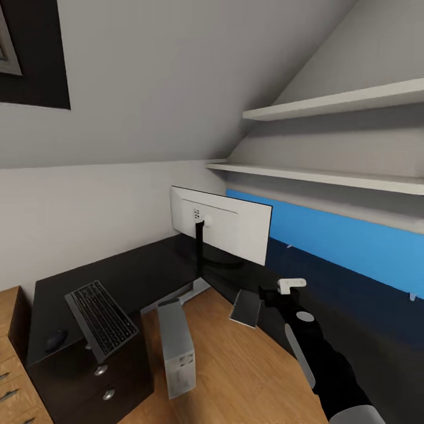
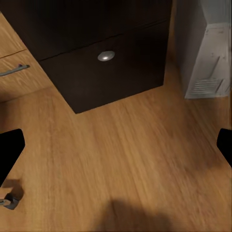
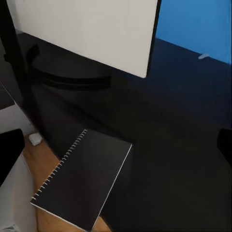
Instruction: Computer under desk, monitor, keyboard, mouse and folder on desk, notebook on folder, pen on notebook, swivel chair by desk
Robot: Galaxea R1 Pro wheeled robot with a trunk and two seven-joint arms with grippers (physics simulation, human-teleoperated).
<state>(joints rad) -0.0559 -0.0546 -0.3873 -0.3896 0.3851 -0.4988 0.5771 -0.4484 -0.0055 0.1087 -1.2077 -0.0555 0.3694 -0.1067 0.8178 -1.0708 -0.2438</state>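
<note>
Notebook (image 1: 246, 307) hung over the desk (image 1: 147, 268) edge at centre frame, untouched, below the monitor (image 1: 227, 224). Right gripper (image 1: 282, 288) hovered beside it, fingers spread and empty. Left gripper (image 2: 116, 150) was released over the floor. Keyboard (image 1: 101, 318) and mouse (image 1: 56, 338) lay lower left.

1. No text, label, brand, number or sign can be read in any view.
2. The keyboard (image 1: 101, 318) keys are too blurred to read.
3. The computer (image 1: 176, 347) shows no legible marking.
</note>
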